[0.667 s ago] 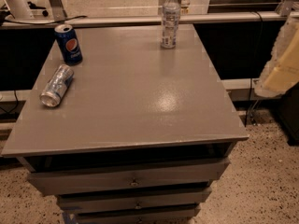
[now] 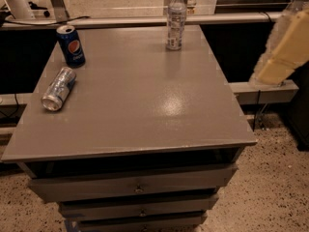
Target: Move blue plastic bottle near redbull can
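Note:
The blue plastic bottle [image 2: 176,19] stands upright near the far edge of the grey table [image 2: 145,105]; it is clear, with a white cap and a pale label. The redbull can [image 2: 59,88] lies on its side near the table's left edge, silver with blue patches. My gripper [image 2: 285,47] is a pale yellowish shape at the right edge of the view. It hangs off the table's right side, apart from the bottle and far from the can, and holds nothing that I can see.
A dark blue Pepsi can [image 2: 71,45] stands upright at the far left, just behind the lying can. The table has drawers [image 2: 137,187] below its front edge. A rail [image 2: 120,21] runs behind the table. The floor is speckled.
The gripper at the right edge sits slightly further left than before. The bottle and both cans have not moved.

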`<state>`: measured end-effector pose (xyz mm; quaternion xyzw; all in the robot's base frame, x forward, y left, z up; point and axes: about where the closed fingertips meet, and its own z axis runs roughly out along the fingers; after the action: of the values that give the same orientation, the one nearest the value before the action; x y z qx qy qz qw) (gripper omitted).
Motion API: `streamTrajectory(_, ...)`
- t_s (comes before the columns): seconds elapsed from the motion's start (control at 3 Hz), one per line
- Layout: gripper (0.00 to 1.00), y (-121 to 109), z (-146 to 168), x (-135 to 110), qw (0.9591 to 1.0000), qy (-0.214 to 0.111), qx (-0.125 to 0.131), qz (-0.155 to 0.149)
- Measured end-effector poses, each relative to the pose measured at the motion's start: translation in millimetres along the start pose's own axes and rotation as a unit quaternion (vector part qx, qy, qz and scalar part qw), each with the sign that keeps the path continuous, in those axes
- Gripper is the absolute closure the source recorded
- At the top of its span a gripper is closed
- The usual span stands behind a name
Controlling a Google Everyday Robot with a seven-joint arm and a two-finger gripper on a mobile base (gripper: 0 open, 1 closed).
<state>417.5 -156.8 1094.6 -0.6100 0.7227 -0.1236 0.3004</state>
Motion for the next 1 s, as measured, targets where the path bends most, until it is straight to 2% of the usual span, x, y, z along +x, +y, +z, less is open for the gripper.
streamTrajectory(0.33,0.0,-33,38,-8,0.9992,-0.039,0.008,0.009)
streamTrajectory(0.67,0.0,-71,94,-7,0.9971,-0.07,0.015,0.026)
streamTrajectory(1.0,0.0,-102,164,6,0.9942,-0.092,0.009,0.055)
